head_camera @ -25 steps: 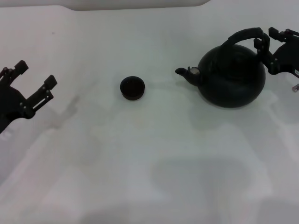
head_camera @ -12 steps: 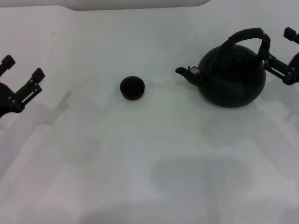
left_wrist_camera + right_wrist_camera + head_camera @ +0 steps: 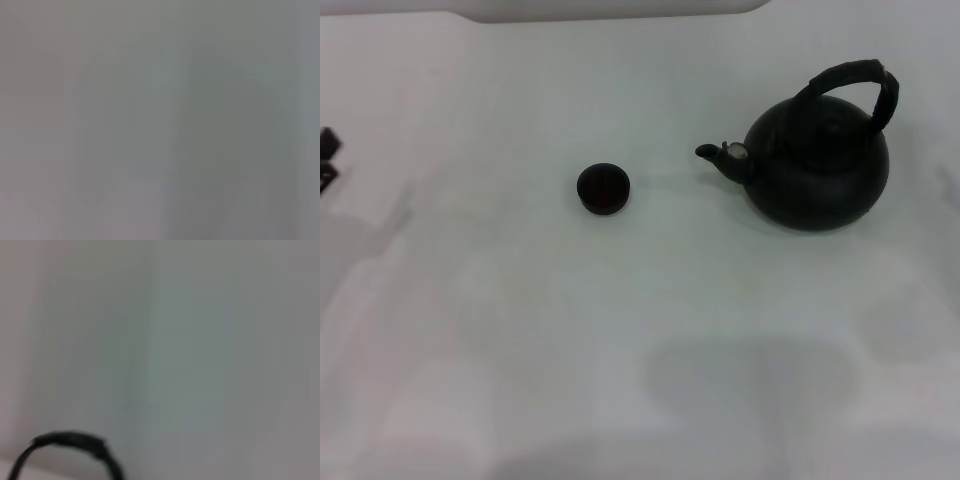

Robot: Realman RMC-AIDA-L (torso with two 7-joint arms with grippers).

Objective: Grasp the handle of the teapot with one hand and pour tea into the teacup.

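Note:
The black teapot [image 3: 817, 165] stands upright on the white table at the right, its spout [image 3: 712, 153] with a pale cap pointing left toward the teacup. Its black arched handle [image 3: 850, 75] rises over the top, with nothing holding it. Part of the handle also shows in the right wrist view [image 3: 70, 441]. The small dark teacup [image 3: 603, 188] sits left of the spout, near the middle of the table. Only a dark bit of my left gripper [image 3: 326, 158] shows at the far left edge, far from the cup. My right gripper is out of view.
The white table [image 3: 640, 330] spreads around both objects. A pale raised edge [image 3: 610, 10] runs along the back. The left wrist view shows only a blurred grey surface.
My right gripper, close beside the handle one second ago, has drawn away to the right and out of view. My left gripper has moved left, almost out of view. Teapot and cup have not moved.

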